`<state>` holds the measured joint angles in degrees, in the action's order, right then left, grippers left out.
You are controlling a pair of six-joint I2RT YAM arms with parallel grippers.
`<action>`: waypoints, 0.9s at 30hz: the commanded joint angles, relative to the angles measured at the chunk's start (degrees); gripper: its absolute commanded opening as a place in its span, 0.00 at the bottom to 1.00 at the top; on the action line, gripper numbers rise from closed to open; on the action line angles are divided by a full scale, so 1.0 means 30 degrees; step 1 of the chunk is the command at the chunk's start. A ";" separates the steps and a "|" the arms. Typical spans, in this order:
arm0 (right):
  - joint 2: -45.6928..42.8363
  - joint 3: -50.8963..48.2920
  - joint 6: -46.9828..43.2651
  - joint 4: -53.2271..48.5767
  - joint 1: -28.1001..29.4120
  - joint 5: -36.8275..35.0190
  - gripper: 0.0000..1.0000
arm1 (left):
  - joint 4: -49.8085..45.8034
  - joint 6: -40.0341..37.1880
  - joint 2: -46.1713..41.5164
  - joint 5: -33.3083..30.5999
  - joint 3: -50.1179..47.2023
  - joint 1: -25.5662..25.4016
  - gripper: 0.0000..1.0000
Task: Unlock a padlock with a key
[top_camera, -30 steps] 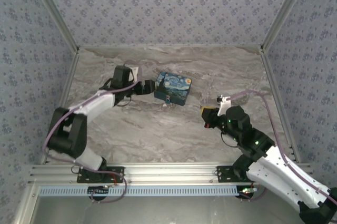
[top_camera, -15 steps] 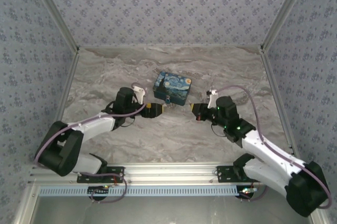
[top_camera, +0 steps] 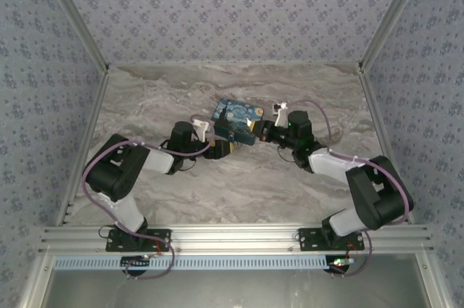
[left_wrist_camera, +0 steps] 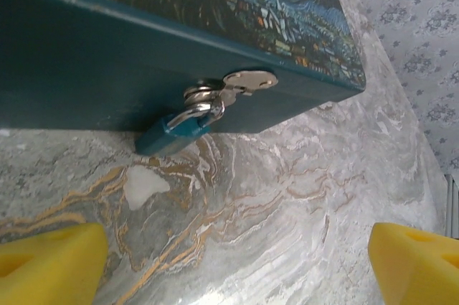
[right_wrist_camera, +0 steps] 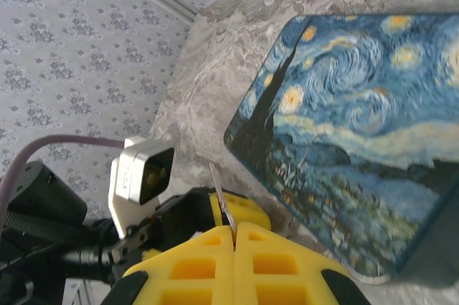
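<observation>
The small blue padlock (left_wrist_camera: 171,134) hangs by its silvery shackle (left_wrist_camera: 204,108) from the metal hasp on the front wall of the starry-night box (top_camera: 238,119). My left gripper (left_wrist_camera: 237,273) is open and low over the table just in front of the lock, with its yellow fingers (left_wrist_camera: 50,262) wide apart. My right gripper (right_wrist_camera: 235,232) is shut on the key (right_wrist_camera: 222,201), a thin metal sliver sticking out past the pads. It hovers at the box's front right corner (top_camera: 259,134), facing the left gripper (top_camera: 223,148).
The marble tabletop (top_camera: 239,185) is walled by patterned panels on three sides. The left wrist camera (right_wrist_camera: 140,172) sits close ahead of the key tip. In the right wrist view, the box lid (right_wrist_camera: 358,125) lies to the right of the key.
Both arms have swung in to the box. The left gripper went from the box's left side to its front, and the right gripper came up from the right with the key.
</observation>
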<state>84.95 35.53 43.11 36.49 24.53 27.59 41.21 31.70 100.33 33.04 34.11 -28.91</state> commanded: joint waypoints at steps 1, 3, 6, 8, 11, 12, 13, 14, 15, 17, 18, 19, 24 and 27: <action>0.1372 0.0972 -0.0072 0.1352 -0.0224 -0.0014 0.00 | 0.1175 0.0109 0.0434 0.0231 0.0509 -0.0025 0.93; 0.2343 0.1546 -0.0041 0.1400 -0.0293 0.0149 0.00 | 0.1220 0.0078 0.0698 0.0210 0.0617 -0.0031 0.93; 0.3594 0.2432 -0.0172 0.1306 -0.0360 0.0495 0.00 | 0.1234 0.0089 0.1003 0.0138 0.0816 -0.0020 0.92; 0.4175 0.2837 -0.0477 0.0973 -0.0372 0.0297 0.00 | 0.1234 0.0045 0.1195 0.0121 0.0977 -0.0015 0.91; 0.4639 0.3126 -0.1060 -0.0062 -0.0250 -0.0186 0.00 | 0.1256 -0.0012 0.1467 0.0012 0.1147 -0.0021 0.89; 0.4727 0.3177 -0.1270 -0.0473 -0.0216 -0.0352 0.00 | 0.1262 -0.0008 0.1574 -0.0051 0.1223 -0.0032 0.89; 0.4818 0.3183 -0.1446 -0.0885 -0.0160 -0.0549 0.00 | 0.1339 0.0006 0.1713 -0.0113 0.1297 -0.0021 0.88; 0.4882 0.3129 -0.1619 -0.1264 -0.0126 -0.0710 0.00 | 0.1414 0.0000 0.1818 -0.0083 0.1386 -0.0032 0.88; 0.4878 0.3083 -0.1775 -0.1533 -0.0100 -0.0853 0.00 | 0.1424 0.0008 0.1953 -0.0099 0.1482 -0.0017 0.87; 0.4950 0.2910 -0.2029 -0.2170 -0.0064 -0.1180 0.00 | 0.1652 0.0080 0.2214 -0.0128 0.1606 -0.0028 0.86; 0.4985 0.2864 -0.2127 -0.2427 -0.0050 -0.1265 0.00 | 0.1749 0.0117 0.2311 -0.0196 0.1620 -0.0021 0.86; 0.5018 0.2769 -0.2167 -0.2564 -0.0012 -0.1344 0.00 | 0.1868 0.0152 0.2424 -0.0202 0.1656 -0.0022 0.86; 0.5171 0.2195 -0.2187 -0.2589 0.0282 -0.1661 0.00 | 0.2141 0.0072 0.3120 -0.0143 0.2040 -0.0084 0.85; 0.5269 0.2107 -0.2154 -0.2527 0.0507 -0.1757 0.00 | 0.2388 0.0113 0.3587 -0.0143 0.2217 -0.0157 0.84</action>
<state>98.70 43.66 37.87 34.06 24.95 24.27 48.14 32.05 108.60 32.99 39.83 -28.99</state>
